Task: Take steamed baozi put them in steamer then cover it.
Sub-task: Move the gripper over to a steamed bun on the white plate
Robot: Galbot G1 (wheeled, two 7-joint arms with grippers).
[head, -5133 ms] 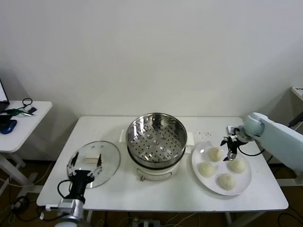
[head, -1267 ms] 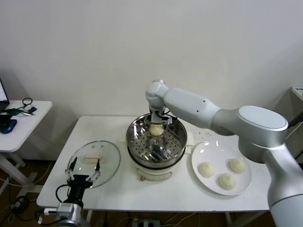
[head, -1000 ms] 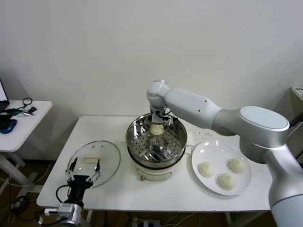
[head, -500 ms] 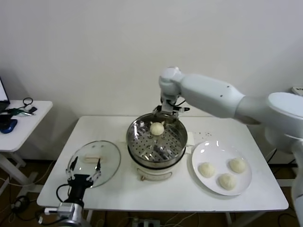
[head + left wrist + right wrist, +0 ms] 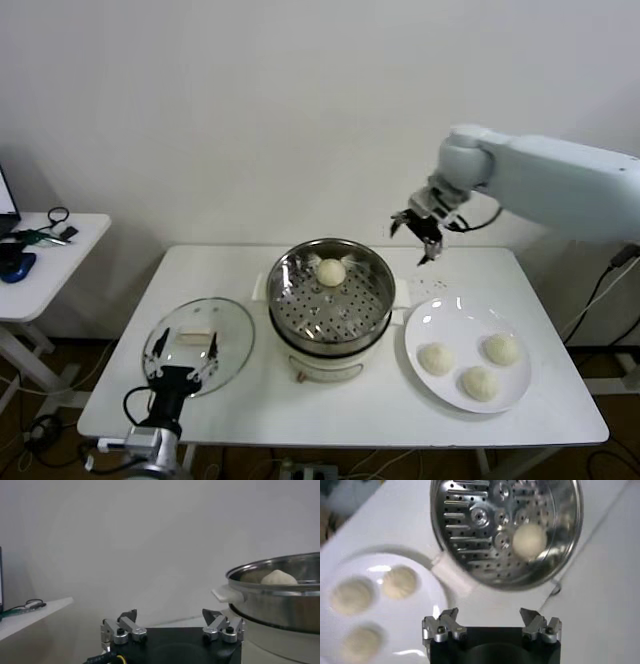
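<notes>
The steel steamer (image 5: 300,305) stands mid-table on its white base, and one baozi (image 5: 331,271) lies in it toward the back. Three more baozi (image 5: 436,359) (image 5: 501,349) (image 5: 480,383) rest on the white plate (image 5: 452,320) to its right. My right gripper (image 5: 421,229) hangs open and empty in the air behind the gap between steamer and plate. Its wrist view looks down on the steamer (image 5: 465,525), the baozi (image 5: 530,539) and the plate (image 5: 437,597). The glass cover (image 5: 228,335) lies flat at the left, with my left gripper (image 5: 182,362) open at its near edge.
A small side table (image 5: 45,255) with cables stands off to the left. The wall runs close behind the white table (image 5: 330,420). The left wrist view shows the steamer's side (image 5: 280,602) with the baozi (image 5: 279,578) above its rim.
My right gripper let go of the baozi in the steamer, rose out and swung right toward the plate. The left arm has stayed put.
</notes>
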